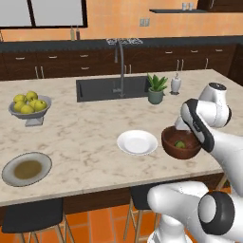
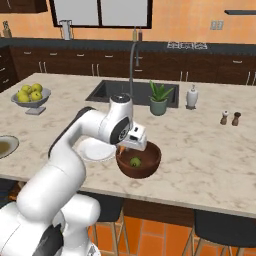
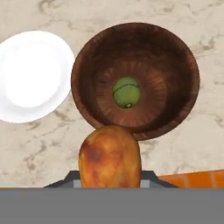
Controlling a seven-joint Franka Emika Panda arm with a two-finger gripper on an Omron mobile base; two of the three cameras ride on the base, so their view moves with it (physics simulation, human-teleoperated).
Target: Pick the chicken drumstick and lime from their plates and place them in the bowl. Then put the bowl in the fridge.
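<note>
My gripper [image 2: 121, 148] is closed on the drumstick [image 3: 109, 155] above the bowl [image 3: 175, 57]; hand view shows the lime [image 3: 127, 92] inside, fingers showing on both sides of the drumstick.

Two rear base views sharing the bowl [image 1: 181, 143]; hand view close above it.
</note>
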